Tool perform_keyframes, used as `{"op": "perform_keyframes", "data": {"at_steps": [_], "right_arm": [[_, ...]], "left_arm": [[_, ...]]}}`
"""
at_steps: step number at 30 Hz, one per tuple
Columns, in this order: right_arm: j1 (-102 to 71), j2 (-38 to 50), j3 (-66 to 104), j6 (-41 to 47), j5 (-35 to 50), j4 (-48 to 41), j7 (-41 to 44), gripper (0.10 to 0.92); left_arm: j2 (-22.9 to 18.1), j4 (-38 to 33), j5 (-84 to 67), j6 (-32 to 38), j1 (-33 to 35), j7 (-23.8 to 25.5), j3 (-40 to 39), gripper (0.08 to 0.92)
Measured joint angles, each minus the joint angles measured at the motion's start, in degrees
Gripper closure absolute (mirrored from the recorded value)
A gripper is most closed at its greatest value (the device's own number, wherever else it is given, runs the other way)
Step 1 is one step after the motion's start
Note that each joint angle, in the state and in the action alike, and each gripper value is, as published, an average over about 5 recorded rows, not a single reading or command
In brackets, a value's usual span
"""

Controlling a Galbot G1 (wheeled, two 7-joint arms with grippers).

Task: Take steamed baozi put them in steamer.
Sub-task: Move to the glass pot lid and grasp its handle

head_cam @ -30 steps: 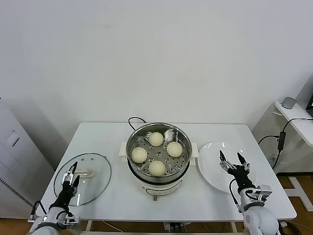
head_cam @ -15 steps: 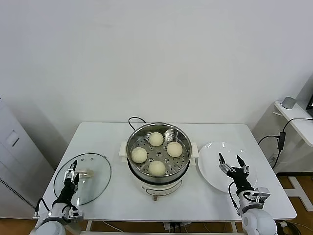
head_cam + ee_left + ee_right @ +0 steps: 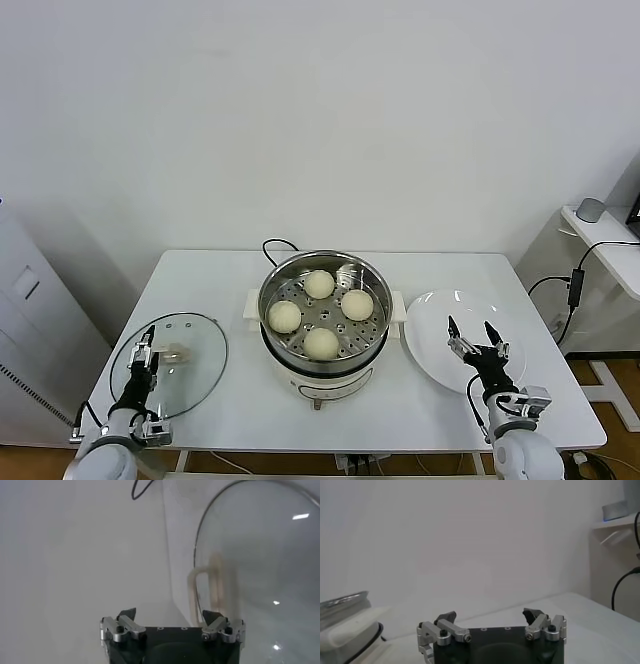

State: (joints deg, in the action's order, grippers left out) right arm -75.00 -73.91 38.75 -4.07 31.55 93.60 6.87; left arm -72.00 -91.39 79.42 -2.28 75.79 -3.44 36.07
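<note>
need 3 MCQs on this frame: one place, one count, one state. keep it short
1. Where does the glass lid lie?
A. on the steamer
B. on the table, on the robot's left of the steamer
C. on the plate

2. How many baozi are in the steamer?
A. two
B. three
C. four

3. What state is the right end effector in?
A. open and empty
B. shut on a baozi
C. shut on the plate

Answers:
1 B, the lid rests flat on the table near the left end effector, which is also open.
2 C, four buns sit on the perforated tray.
3 A, its fingers stand apart over the bare plate, holding nothing.
</note>
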Motion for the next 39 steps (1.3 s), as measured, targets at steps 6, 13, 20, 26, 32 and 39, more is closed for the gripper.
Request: {"op": "perform_keyframes", "data": {"at_steps": [6,13,20,26,32,39], "right_arm": [[-0.1,-0.3,0.1,-0.2,-0.3,-0.1,-0.1,0.203],[-0.3,-0.6,0.1,-0.5,-0.7,-0.3,-0.1,0.203],[-0.4,-0.6,0.1,-0.7,-0.9,-0.6,-0.1,0.203],[-0.4,-0.8,0.1,-0.9,-1.0,-0.7,-0.1,0.203],[-0.6,-0.9,0.2,-1.0,-1.1,-0.7,-0.1,0.203],[-0.8,-0.9,0.3,-1.0,-1.3,-0.7,0.0,0.203]], "left_arm": [[-0.5,1.4,0.6,-0.1,-1.4,-0.4,-0.1,0.177],[-1.0,3.4,1.0,-0.3,-3.1,-1.4,-0.3,0.177],[-1.2,5.1,1.1,-0.3,-4.7,-2.4,-0.5,0.177],[-1.4,6.4,1.1,-0.4,-5.9,-3.0,-0.7,0.177],[-1.7,7.9,1.2,-0.2,-7.0,-3.6,-0.9,0.177],[-1.6,9.6,1.1,0.4,-7.8,-4.4,-0.8,0.214]]}}
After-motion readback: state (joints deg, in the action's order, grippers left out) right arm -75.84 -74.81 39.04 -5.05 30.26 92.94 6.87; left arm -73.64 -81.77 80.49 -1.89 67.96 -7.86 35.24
